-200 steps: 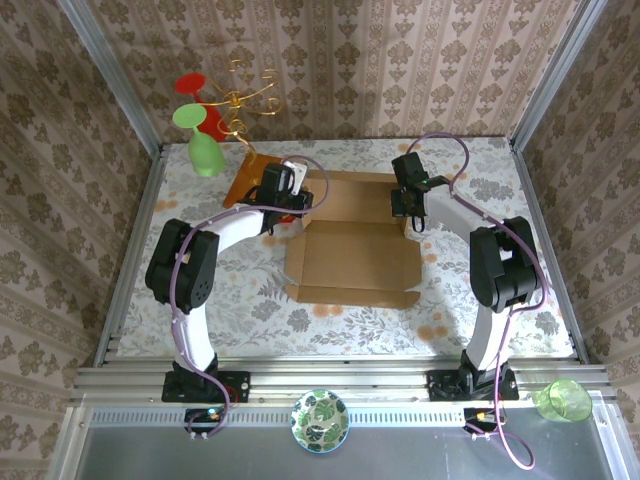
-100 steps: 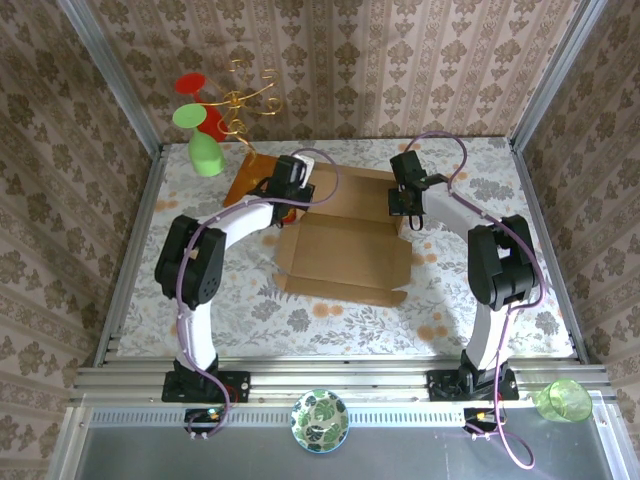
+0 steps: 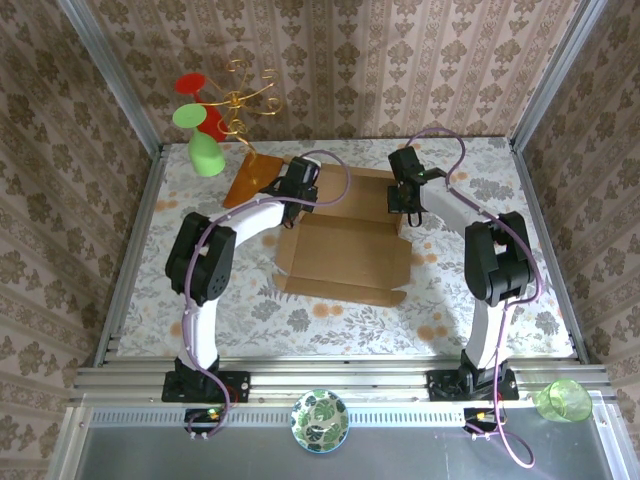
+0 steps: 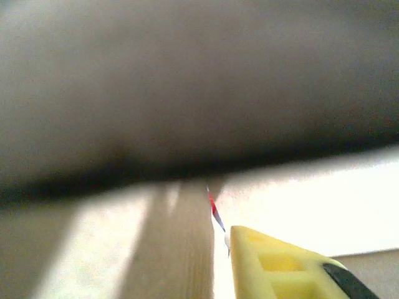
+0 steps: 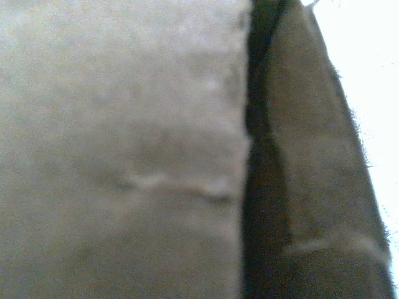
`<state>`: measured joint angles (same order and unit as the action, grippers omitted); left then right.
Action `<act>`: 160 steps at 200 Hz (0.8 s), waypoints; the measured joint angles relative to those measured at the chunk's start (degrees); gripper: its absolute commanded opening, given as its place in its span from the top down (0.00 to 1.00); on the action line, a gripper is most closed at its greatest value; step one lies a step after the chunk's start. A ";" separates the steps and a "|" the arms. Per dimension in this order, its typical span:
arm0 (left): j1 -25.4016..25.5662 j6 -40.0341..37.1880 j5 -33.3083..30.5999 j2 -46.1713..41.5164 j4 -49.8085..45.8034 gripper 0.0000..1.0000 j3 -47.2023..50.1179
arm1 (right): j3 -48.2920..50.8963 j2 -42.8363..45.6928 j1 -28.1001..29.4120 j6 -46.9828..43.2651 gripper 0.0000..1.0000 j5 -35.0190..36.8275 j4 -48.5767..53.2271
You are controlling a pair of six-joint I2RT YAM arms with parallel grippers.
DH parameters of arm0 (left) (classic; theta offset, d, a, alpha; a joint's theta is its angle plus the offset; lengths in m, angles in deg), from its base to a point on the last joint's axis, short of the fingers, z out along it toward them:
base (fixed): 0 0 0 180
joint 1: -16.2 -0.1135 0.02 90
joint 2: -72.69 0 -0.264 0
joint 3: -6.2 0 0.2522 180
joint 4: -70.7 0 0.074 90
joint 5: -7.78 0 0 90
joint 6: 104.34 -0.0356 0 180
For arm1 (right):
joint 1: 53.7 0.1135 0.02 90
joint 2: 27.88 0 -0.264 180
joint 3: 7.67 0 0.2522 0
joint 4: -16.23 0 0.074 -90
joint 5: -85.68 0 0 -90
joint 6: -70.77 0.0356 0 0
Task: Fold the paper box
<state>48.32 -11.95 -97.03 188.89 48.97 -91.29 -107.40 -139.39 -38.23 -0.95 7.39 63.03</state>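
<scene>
At the far-left corner of the paper box (image 3: 345, 255), the left gripper (image 3: 300, 190) sits against the back flap, just beside the orange wooden board (image 3: 245, 180). How far its jaws stand apart cannot be told. From overhead the wrist covers the fingers, and the left wrist camera gives a blurred cardboard edge with one yellow fingertip (image 4: 274, 265) at lower right. The box lies mid-table, open, its bottom panel flat. Its back flap runs left to right between the two arms, so each gripper is nearest its own end of that flap. At the far-right corner the right gripper (image 3: 405, 205) is closed; whether it pinches cardboard cannot be told. Its wrist camera adds what the overhead lacks: two cardboard layers side by side with a dark gap between them, which suggests a fold there is not yet seated.
</scene>
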 measured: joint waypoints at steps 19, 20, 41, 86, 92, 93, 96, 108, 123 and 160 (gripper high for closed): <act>-0.63 0.13 2.29 0.00 -0.50 0.69 -0.04 | -0.57 -0.31 0.00 0.00 1.00 -0.15 0.46; -0.68 0.13 2.49 0.02 -0.57 0.69 -0.04 | -0.57 -0.31 0.00 0.00 1.00 -0.15 0.46; -0.94 0.26 3.67 0.07 -1.31 0.91 -0.24 | -0.83 -0.44 -0.09 0.00 1.00 -0.20 0.79; -0.94 1.07 2.64 1.81 -3.19 1.00 -3.39 | -1.49 -0.74 -0.20 1.60 1.00 0.07 2.05; -0.76 1.22 2.23 1.88 -3.26 1.00 -3.54 | -1.49 -0.74 -0.20 1.92 1.00 0.11 2.10; -0.72 1.25 2.14 1.90 -3.28 1.00 -3.58 | -1.49 -0.74 -0.20 1.95 1.00 0.11 2.10; -0.68 1.27 1.92 1.92 -3.37 1.00 -3.63 | -1.49 -0.74 -0.20 2.03 1.00 0.15 2.10; -0.42 1.55 1.36 1.92 -3.43 1.00 -3.69 | -1.49 -0.74 -0.20 2.60 1.00 0.26 2.16; -0.26 1.86 1.05 1.92 -3.52 0.78 -3.72 | -1.49 -0.74 -0.20 3.02 1.00 0.31 2.38; -0.15 3.15 1.73 1.92 -6.64 0.54 -4.76 | -1.55 -0.74 -0.20 3.28 1.00 0.37 2.58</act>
<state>48.17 -8.80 -95.30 190.82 42.33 -96.05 -108.95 -140.13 -38.43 2.33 7.76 65.61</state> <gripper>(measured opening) 0.422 0.089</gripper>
